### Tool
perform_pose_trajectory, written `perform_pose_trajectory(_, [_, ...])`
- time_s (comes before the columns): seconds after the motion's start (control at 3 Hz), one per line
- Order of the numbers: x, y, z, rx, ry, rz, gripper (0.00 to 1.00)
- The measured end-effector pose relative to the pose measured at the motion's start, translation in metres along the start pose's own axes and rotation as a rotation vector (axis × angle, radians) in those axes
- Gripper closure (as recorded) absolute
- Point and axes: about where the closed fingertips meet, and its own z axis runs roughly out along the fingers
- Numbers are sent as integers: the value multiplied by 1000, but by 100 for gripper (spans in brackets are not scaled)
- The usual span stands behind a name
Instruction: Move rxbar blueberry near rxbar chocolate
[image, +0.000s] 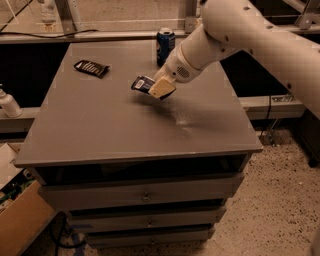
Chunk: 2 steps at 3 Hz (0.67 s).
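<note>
The rxbar blueberry (142, 83), a dark blue wrapper with white markings, is held in my gripper (159, 89) a little above the grey tabletop (110, 125), near its middle. The gripper's tan fingers (162, 88) are shut on the bar's right end. The rxbar chocolate (91, 67), a black wrapper with pale text lines, lies flat at the table's far left, well to the left of the held bar.
A blue soda can (165, 46) stands at the back of the table, just behind the gripper. A white bottle (8, 104) sits on a ledge at left. A cardboard box (20, 220) is on the floor at lower left. Drawers (145, 196) are below the tabletop.
</note>
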Motion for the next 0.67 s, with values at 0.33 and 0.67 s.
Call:
perform_pose_trajectory(0.33, [-25,-23,28,-6,-18,-13,100])
perform_pose_trajectory(0.67, [-47,-48,61,-12,-22,-12,100])
